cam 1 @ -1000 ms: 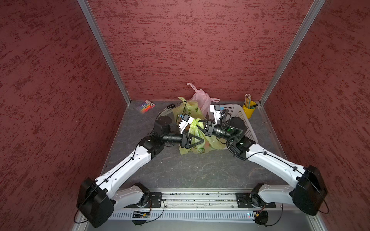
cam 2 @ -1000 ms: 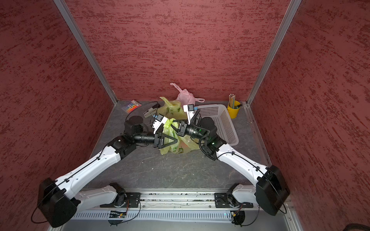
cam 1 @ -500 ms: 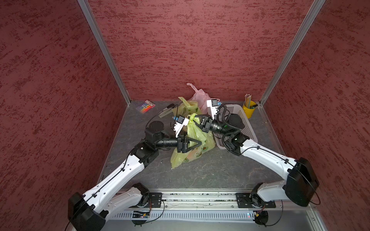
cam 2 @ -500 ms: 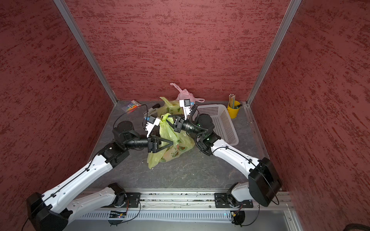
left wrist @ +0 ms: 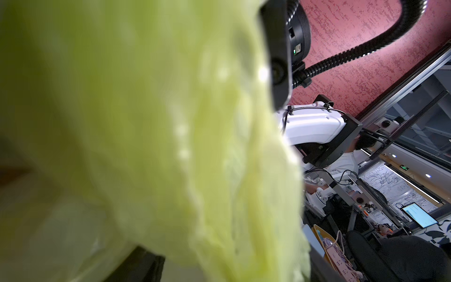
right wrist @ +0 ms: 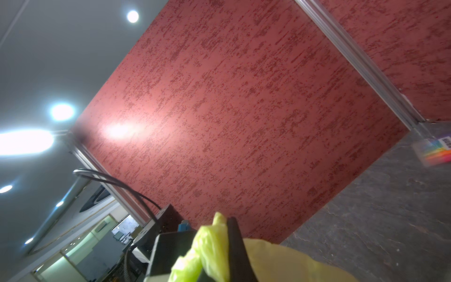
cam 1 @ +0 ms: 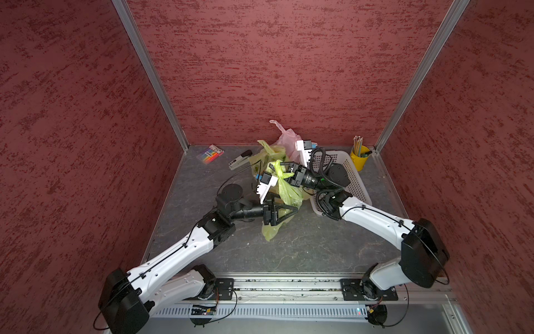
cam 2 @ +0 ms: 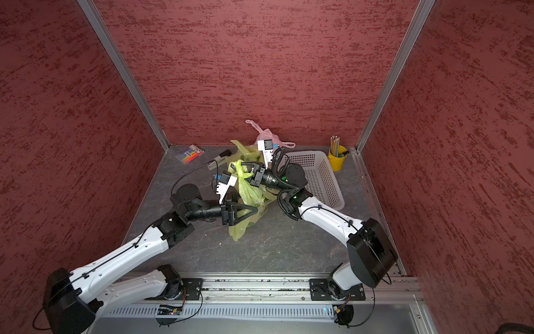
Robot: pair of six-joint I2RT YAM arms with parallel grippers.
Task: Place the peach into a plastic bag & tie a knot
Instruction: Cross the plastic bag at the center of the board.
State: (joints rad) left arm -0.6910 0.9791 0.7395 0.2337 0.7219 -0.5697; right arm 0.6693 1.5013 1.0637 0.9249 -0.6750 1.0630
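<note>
A yellow-green plastic bag [cam 1: 284, 191] [cam 2: 250, 193] hangs stretched from its bunched top down to the grey floor. My right gripper [cam 1: 281, 171] [cam 2: 245, 170] is shut on that bunched top. In the right wrist view the green plastic [right wrist: 210, 246] is pinched between the dark fingers. My left gripper [cam 1: 289, 212] [cam 2: 248, 212] stands open lower down, straddling the bag's body. The blurred bag [left wrist: 170, 122] fills the left wrist view, between the two dark fingers [left wrist: 146, 266]. The peach is hidden in all views.
A white basket [cam 1: 357, 179] lies at the back right, under the right arm. Beside it stands a yellow cup of pencils [cam 1: 359, 157]. A pink bag [cam 1: 286, 138] and another yellow-green bag [cam 1: 268, 151] sit against the back wall. A stapler [cam 1: 239, 159] and a colourful pack [cam 1: 210, 153] lie back left.
The right gripper has lifted the bag's top a little higher, so the bag now hangs stretched. The left gripper has barely moved, lower on the bag.
</note>
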